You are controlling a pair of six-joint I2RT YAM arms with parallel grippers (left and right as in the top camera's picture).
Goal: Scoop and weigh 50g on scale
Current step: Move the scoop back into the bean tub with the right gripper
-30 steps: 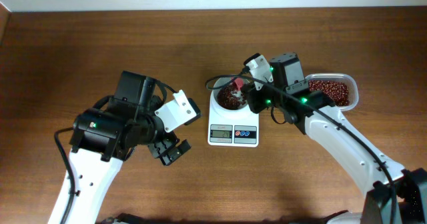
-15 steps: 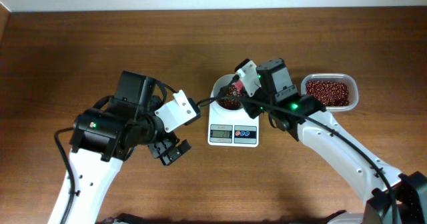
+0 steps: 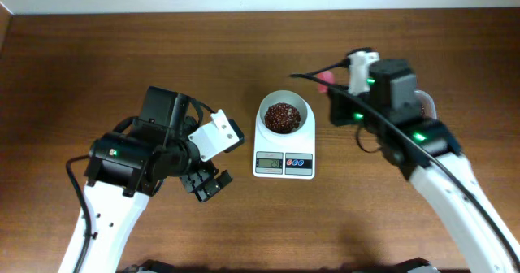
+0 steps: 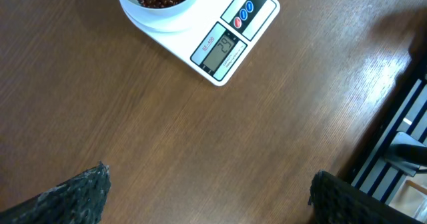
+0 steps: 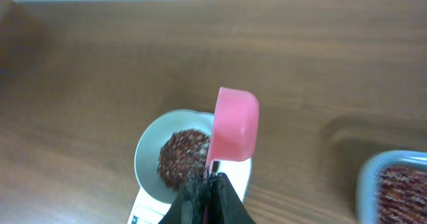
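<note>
Pink and probably empty, the spoon (image 5: pixel 235 124) stands up from the right gripper (image 5: pixel 208 187), whose fingers pinch its handle, between the beans (image 5: pixel 183 159) in the bowl of the scale (image 3: pixel 283 164) and the tub (image 5: pixel 397 184) to its right; the left gripper (image 3: pixel 207 184) rests spread wide, farther off.

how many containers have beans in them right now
2. One is the white bowl on the scale, mid-table; the other is the clear tub to its right, mostly hidden under the right arm from overhead. The pink spoon's inside can't be seen.
</note>
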